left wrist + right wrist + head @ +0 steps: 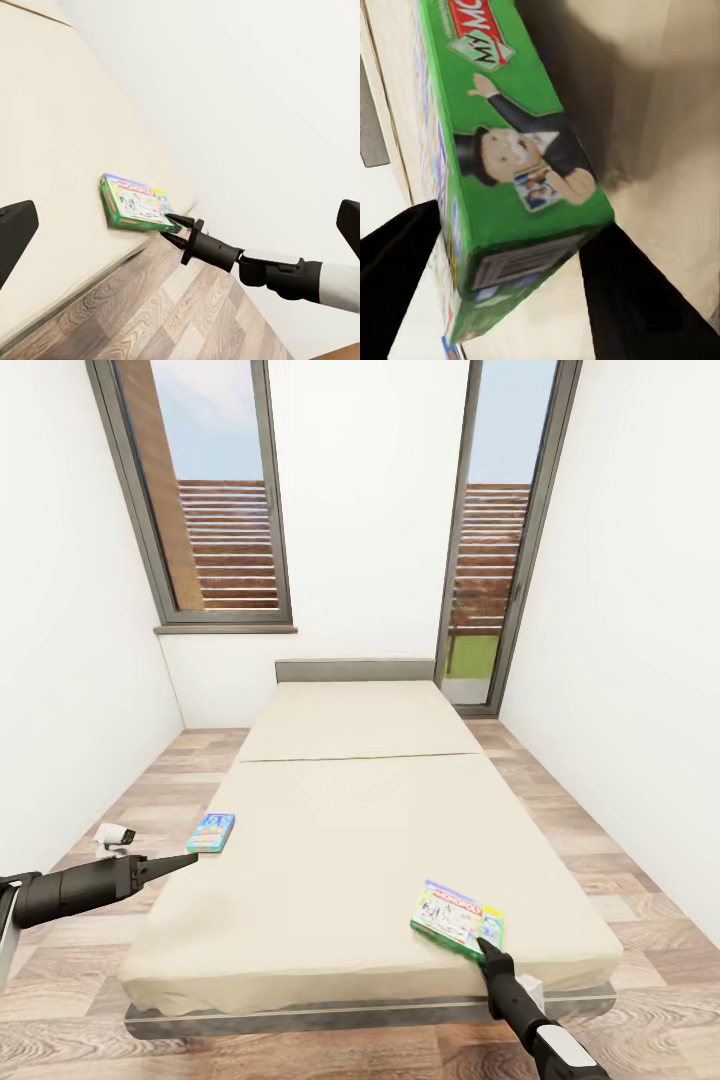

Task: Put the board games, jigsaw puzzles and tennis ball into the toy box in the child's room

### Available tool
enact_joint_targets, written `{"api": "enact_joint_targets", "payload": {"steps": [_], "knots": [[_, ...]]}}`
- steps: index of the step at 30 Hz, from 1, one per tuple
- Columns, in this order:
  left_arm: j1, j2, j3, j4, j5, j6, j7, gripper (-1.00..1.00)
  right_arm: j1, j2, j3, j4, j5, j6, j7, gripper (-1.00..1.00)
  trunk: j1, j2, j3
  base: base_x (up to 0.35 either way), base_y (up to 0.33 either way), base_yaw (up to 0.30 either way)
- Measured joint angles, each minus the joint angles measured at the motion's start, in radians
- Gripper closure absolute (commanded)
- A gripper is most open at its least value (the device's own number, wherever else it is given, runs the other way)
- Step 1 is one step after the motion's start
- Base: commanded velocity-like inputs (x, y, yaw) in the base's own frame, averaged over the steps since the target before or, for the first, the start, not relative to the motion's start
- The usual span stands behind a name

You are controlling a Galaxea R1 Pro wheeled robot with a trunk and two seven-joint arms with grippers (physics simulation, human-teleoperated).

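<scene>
Two board games lie on the beige bed (370, 830). The blue one (211, 832) rests at the bed's left edge, with my left gripper (190, 858) just short of it and apart from it. Its fingers (15, 232) stand wide open with nothing between them. The green-edged board game (457, 918) sits at the near right corner of the mattress. My right gripper (487, 948) is shut on its near corner, and the left wrist view shows the same grip (172, 229). Up close, the box's green side (521, 150) fills the space between the dark fingers (645, 300).
White walls close in on both sides of the bed, leaving narrow strips of wood-plank floor (600, 830). A grey headboard (355, 670) and two tall windows (215, 500) stand at the far end. The bed's grey base (330, 1015) runs along its near edge.
</scene>
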Motion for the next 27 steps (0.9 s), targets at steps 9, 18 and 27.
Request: {"api": "enact_joint_targets", "payload": {"steps": [9, 18, 27], "knots": [[0.000, -0.001, 0.000, 0.000, 0.000, 0.000, 0.000, -1.00, 0.000, 0.000, 0.000, 0.000, 0.000, 0.001, -0.001, 1.00, 0.000, 0.000, 0.000, 0.000, 0.000, 0.000], [0.000, 0.000, 0.025, 0.000, 0.003, 0.006, 0.000, -1.00, 0.000, 0.000, 0.000, 0.000, 0.000, 0.000, -0.001, 1.00, -0.015, 0.028, 0.012, 0.000, 0.000, 0.000], [0.000, 0.000, 0.034, 0.000, 0.000, 0.009, 0.000, -1.00, 0.000, -0.001, 0.002, 0.000, -0.001, 0.003, 0.001, 1.00, -0.050, 0.091, 0.041, 0.000, 0.000, 0.000]]}}
